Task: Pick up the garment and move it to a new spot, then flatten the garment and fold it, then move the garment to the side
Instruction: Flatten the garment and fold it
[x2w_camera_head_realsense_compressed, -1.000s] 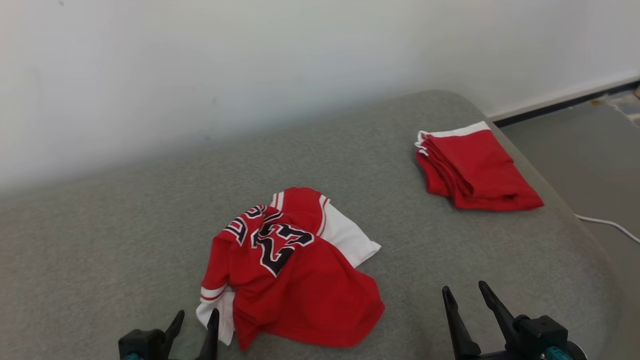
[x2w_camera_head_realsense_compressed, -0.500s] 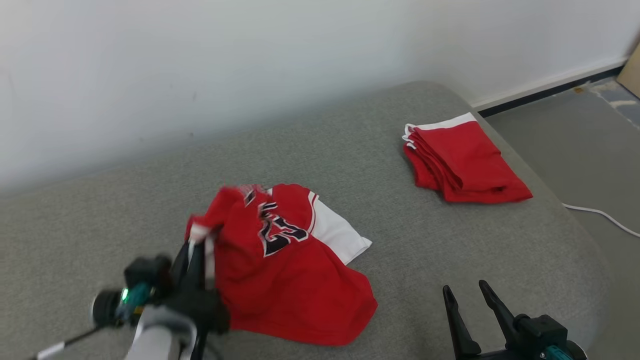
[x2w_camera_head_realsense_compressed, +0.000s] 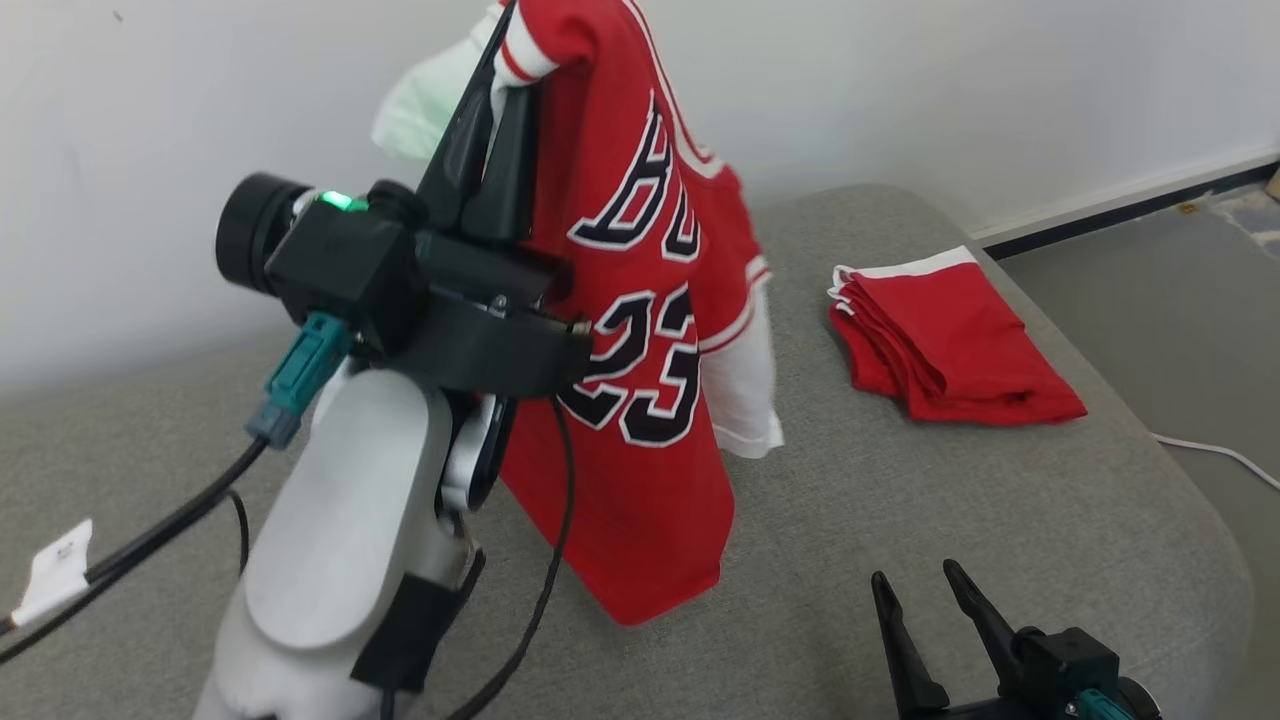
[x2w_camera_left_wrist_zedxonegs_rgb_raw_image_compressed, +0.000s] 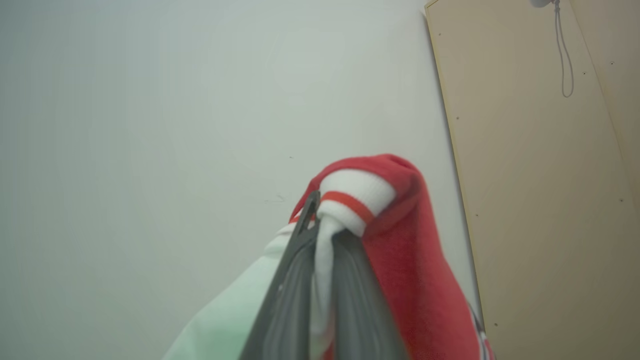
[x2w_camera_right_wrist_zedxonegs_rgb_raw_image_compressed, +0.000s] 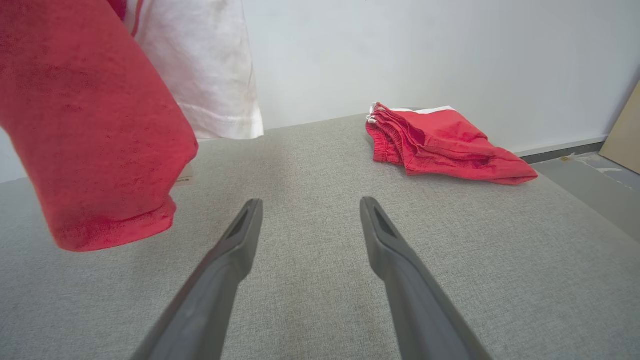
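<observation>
Above the grey pad (x2w_camera_head_realsense_compressed: 1000, 500), you have the garment (x2w_camera_head_realsense_compressed: 640, 330), a red number-23 jersey, hanging full length, its hem apparently clear of the surface. Your left gripper (x2w_camera_left_wrist_zedxonegs_rgb_raw_image_compressed: 326, 215) is clamped tight on a white-and-red cuff at the top of the hang. Your right gripper (x2w_camera_head_realsense_compressed: 914, 572) sits low at the near edge, fingers apart, holding nothing. A folded red piece (x2w_camera_head_realsense_compressed: 950, 335) lies well apart at the far right. Assessment: pickup is done. Setting down at a new spot, flattening, folding and moving aside are all outstanding.
</observation>
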